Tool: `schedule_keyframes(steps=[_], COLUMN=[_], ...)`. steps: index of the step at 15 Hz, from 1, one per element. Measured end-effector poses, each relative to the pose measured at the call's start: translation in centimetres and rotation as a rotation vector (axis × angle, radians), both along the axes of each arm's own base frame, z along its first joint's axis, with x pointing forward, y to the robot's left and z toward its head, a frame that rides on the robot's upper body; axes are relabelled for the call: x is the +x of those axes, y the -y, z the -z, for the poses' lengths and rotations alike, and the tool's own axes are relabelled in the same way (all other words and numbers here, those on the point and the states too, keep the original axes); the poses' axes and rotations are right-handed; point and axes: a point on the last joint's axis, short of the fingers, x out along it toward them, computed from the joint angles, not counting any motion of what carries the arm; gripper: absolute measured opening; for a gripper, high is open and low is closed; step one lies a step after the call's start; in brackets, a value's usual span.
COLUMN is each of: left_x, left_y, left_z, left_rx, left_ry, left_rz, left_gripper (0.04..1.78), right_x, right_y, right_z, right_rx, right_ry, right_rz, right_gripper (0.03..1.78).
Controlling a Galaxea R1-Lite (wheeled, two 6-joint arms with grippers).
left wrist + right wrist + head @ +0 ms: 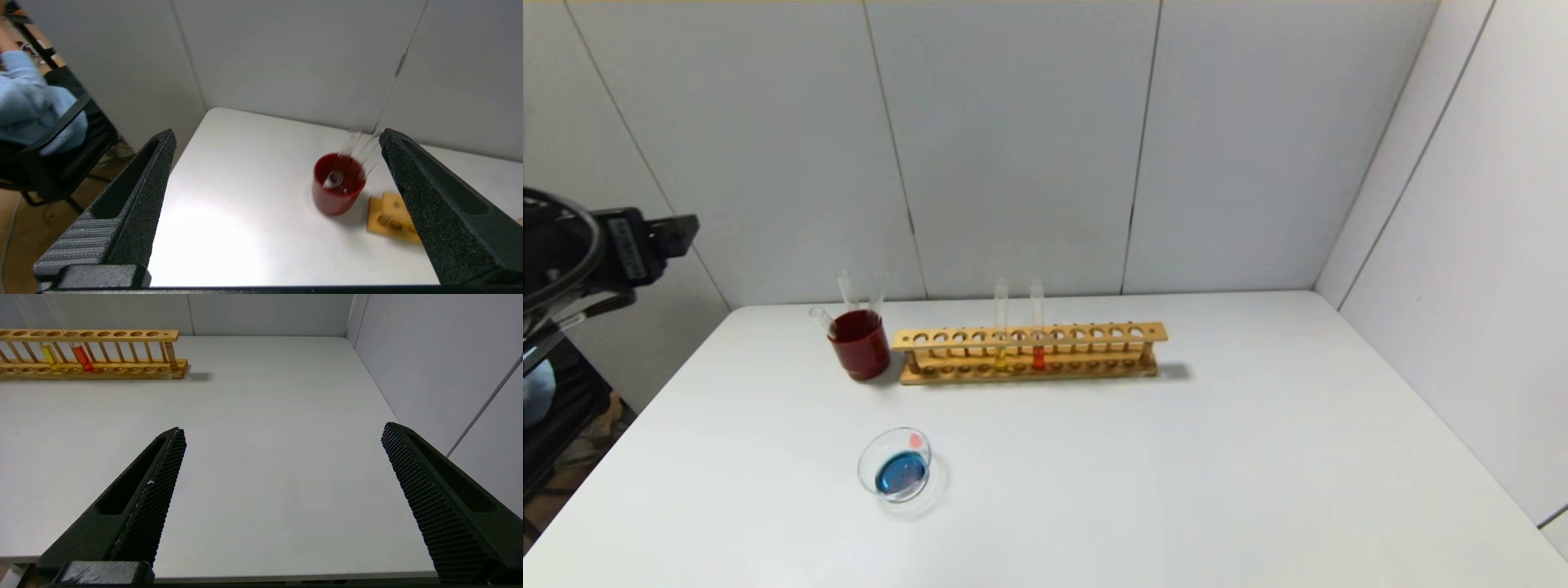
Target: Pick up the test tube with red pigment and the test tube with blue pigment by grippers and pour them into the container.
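The test tube with red pigment (1037, 327) stands upright in the wooden rack (1094, 333), with orange-red liquid at its bottom (82, 358). The container (874, 457), a shallow clear glass dish, sits near the table's front left and holds blue liquid with a small pink spot. No test tube with blue pigment shows in any view. My left gripper (278, 134) hangs open and empty, raised off the table's left side and facing the red cup. My right gripper (282, 430) is open and empty, raised over the table's right front edge; the head view does not show it.
A dark red cup (859, 347) holding three bare clear tubes stands just left of the rack (390, 218). A yellow-liquid tube (1001, 327) stands beside the red one. White walls close the back and right. A person in blue (32, 106) sits beyond the table's left edge.
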Motion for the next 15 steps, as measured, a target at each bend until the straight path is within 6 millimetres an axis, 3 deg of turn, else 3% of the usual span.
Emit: schedule_keyframes(steps=[8, 12, 15], left_x=[-15.7, -21.4, -24.0], left_y=[-2.5, -2.8, -2.3], left_z=[4.9, 8.2, 11.1], left_rx=[0.016, 0.041, 0.051], left_ry=[0.091, 0.122, 0.204], left_rz=[-0.064, -0.041, 0.181], left_gripper=[1.75, 1.75, 1.75], right_x=[0.0, 0.0, 0.0], right_y=[0.0, 0.0, 0.0], right_z=[0.0, 0.0, 0.0], right_rx=[0.000, 0.001, 0.000], right_ry=[0.000, 0.000, 0.000], right_rz=[0.000, 0.000, 0.000], right_gripper=[1.75, 1.75, 1.75])
